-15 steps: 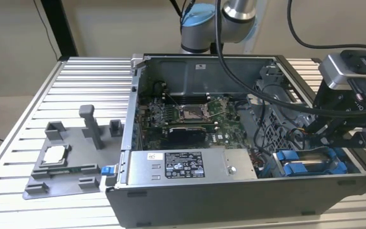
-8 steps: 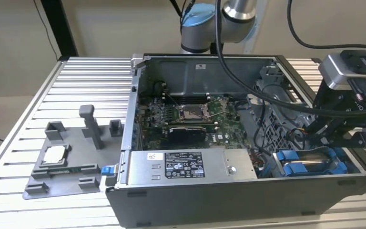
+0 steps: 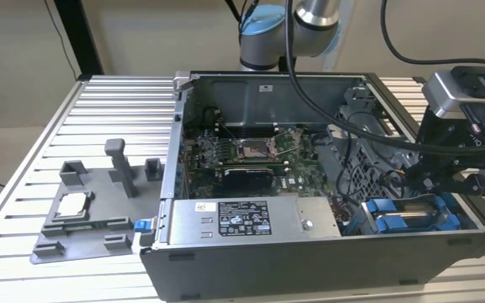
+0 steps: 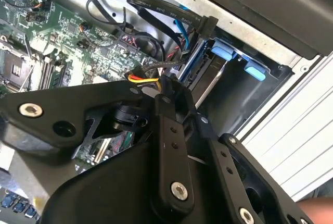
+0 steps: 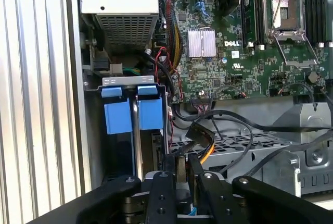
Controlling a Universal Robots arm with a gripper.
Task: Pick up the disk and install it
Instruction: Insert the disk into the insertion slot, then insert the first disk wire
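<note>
The disk (image 5: 151, 114), in its bright blue carrier, stands on edge in the drive bay at the corner of the open computer case (image 3: 310, 265). A second blue carrier (image 5: 116, 118) sits right beside it. In the exterior view the blue carriers (image 3: 391, 214) lie at the case's front right. In the second wrist view a dark space shows below the blue tabs (image 4: 223, 52). My gripper (image 3: 426, 182) hangs just above and beside the bay. Its black fingers (image 5: 161, 193) are drawn together, with a cable held at their tips. My gripper (image 5: 183, 162) is close to yellow and orange cables.
A grey power supply box (image 3: 251, 218) lies next to the bay. The motherboard (image 5: 250, 52) with its processor socket fills the case floor. Black cables (image 5: 218, 125) loop over the metal cage near my fingers. A grey fixture plate with a square chip (image 3: 72, 205) rests on the slatted table (image 3: 40, 126).
</note>
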